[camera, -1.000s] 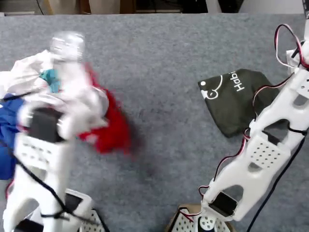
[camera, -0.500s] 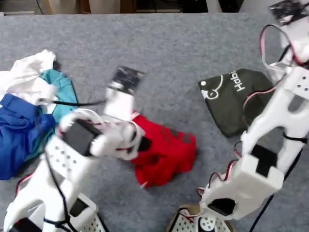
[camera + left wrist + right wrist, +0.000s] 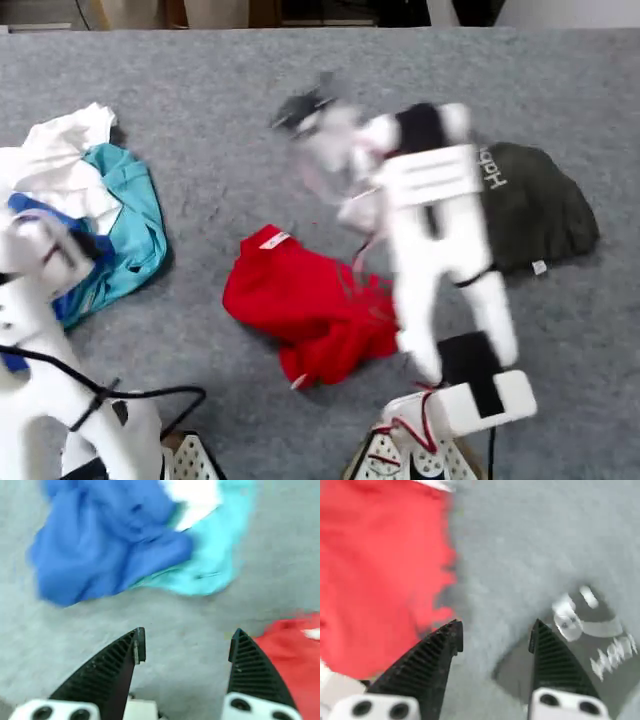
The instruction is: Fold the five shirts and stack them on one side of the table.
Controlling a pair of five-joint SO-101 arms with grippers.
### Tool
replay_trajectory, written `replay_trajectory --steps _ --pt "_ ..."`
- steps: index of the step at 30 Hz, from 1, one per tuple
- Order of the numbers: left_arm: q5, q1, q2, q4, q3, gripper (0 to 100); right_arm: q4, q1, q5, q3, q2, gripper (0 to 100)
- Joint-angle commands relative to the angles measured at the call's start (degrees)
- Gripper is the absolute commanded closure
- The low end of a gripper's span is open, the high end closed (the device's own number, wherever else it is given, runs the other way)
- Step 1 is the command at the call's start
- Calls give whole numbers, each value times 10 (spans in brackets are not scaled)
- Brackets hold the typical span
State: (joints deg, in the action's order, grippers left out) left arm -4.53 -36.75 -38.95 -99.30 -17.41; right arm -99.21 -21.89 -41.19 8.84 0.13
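On the dark shirt [image 3: 545, 212] sits white print [image 3: 572, 615]; the red shirt [image 3: 300, 310] shows a white label [image 3: 273, 240]. Both the left gripper [image 3: 187, 647] and right gripper [image 3: 492, 635] gape empty.

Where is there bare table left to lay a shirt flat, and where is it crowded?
Bare table runs along the far edge, behind every shirt. A smaller gap lies between the teal shirt and the red shirt. Crowded: the heap around the teal shirt at left, and the middle, where the right arm crosses beside the dark shirt.
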Motion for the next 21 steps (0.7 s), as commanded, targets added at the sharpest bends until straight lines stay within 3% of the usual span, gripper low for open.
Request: replay_trajectory --steps 1,6,14,21 --pt "-48 -83 -12 -1 -43 725 74 -103 -5 -43 -22 768" --pt "-55 -136 -12 -1 -88 725 202 -181 44 -95 45 768" --pt "-56 -178 -12 -1 -94 725 250 -185 84 -39 245 770" --pt "-56 -178 -12 -1 -91 725 156 -182 88 118 332 998"
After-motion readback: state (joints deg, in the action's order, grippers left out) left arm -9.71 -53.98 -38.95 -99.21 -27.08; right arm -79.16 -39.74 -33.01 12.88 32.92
